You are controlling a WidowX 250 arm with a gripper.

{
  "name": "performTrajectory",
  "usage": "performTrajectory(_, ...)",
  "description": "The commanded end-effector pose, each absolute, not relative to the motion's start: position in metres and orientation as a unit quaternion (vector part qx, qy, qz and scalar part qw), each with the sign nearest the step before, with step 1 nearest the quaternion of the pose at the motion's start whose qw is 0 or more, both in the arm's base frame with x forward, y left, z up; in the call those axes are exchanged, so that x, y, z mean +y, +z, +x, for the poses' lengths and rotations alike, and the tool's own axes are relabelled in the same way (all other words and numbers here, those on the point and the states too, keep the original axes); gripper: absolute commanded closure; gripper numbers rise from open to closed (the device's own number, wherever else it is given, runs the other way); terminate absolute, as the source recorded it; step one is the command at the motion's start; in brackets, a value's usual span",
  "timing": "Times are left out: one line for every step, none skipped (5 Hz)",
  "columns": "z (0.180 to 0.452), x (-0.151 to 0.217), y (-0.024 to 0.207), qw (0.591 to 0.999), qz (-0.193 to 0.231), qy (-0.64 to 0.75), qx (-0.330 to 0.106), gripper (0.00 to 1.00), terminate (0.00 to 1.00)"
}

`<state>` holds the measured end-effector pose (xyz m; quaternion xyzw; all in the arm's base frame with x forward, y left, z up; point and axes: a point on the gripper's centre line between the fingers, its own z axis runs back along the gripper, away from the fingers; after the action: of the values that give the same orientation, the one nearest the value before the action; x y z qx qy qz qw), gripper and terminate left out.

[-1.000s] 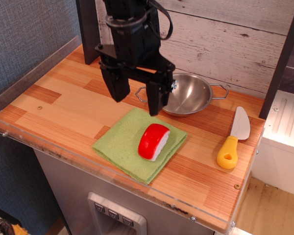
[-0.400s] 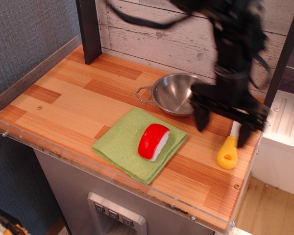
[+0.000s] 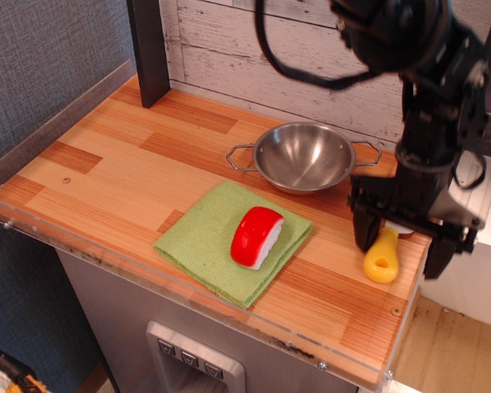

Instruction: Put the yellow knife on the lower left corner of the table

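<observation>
The gripper has swung from the frame's centre to the right, lowered, jaws wide astride the yellow knife. The knife lies unmoved on the table. No writing is legible.

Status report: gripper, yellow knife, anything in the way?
Gripper open, straddling yellow knife at right edge. Not gripped yet. Green cloth with red-white toy lies leftward.
</observation>
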<state>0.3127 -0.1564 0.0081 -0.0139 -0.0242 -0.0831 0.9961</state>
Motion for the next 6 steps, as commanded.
performTrajectory(0.319,-0.156,0.035,0.989,-0.049,-0.116,-0.074,0.00,0.00)
performTrajectory(0.316,-0.162,0.059,0.976,-0.086,-0.153,-0.128,0.00,0.00)
performTrajectory(0.312,-0.161,0.071,0.967,-0.095,-0.172,-0.164,0.00,0.00)
performTrajectory(0.312,-0.151,0.076,0.971,-0.080,-0.156,-0.162,0.00,0.00)
performTrajectory(0.312,-0.135,0.074,0.980,-0.047,-0.125,-0.148,0.00,0.00)
performTrajectory(0.313,-0.121,0.068,0.985,-0.042,-0.095,-0.136,0.00,0.00)
